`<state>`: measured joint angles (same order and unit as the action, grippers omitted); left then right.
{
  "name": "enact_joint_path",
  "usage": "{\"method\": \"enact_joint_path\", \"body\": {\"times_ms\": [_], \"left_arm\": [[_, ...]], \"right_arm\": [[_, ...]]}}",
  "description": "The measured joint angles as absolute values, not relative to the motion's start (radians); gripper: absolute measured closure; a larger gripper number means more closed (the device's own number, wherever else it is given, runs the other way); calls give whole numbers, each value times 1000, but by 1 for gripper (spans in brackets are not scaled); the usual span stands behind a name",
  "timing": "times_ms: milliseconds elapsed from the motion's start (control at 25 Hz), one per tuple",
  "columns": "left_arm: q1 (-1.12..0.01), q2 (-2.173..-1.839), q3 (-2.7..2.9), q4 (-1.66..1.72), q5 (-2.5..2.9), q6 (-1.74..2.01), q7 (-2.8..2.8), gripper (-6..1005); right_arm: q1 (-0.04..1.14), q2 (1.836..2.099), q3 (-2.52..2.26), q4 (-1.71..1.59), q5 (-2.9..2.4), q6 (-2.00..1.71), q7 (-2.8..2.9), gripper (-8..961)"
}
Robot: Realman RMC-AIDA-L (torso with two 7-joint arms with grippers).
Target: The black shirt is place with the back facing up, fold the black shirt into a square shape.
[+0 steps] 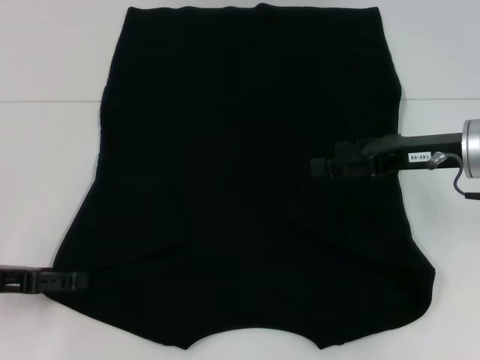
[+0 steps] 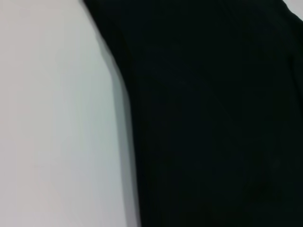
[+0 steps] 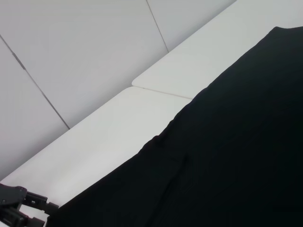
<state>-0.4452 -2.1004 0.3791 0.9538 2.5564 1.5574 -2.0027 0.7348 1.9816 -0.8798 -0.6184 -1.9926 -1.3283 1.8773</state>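
Note:
The black shirt (image 1: pixel 247 150) lies spread flat on the white table (image 1: pixel 45 150), plain side up, with no lettering showing. Its hem is at the far side, and its sleeves and neckline are near me. My left gripper (image 1: pixel 79 280) is low at the tip of the near left sleeve, at the cloth's edge. It also shows in the right wrist view (image 3: pixel 23 208), beside the shirt's corner (image 3: pixel 227 165). My right gripper (image 1: pixel 316 166) reaches in from the right, over the right half of the shirt. The left wrist view shows only the cloth (image 2: pixel 213 118) and the table (image 2: pixel 47 118).
Bare white table lies left and right of the shirt, with a seam (image 1: pixel 45 101) between two tabletops. A grey panelled wall (image 3: pixel 71 47) stands beyond the table's edge. The shirt's near edge reaches the bottom of the head view.

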Motion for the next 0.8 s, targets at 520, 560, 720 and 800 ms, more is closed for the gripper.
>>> {"method": "enact_joint_path", "body": {"times_ms": [520,560,720,800], "left_arm": [[-487,-2101,423,921,2544,1578,-1980,50],[-490,-2100,423,919,2543,1578,-1978,50],[-495,-2099,423,916,2542,1576,-1975,50],[-495,-2099,423,916,2542,1574,-1974,50]], "right_arm": [[735,1982,-867,-619,-1991,-1334,1878,28],[735,1982,-867,-619,-1991,-1334,1878,28],[734,1982,-862,-619,-1991,-1336,1877,28],[733,1982,-860,-618,-1991,-1336,1877,28]]}}
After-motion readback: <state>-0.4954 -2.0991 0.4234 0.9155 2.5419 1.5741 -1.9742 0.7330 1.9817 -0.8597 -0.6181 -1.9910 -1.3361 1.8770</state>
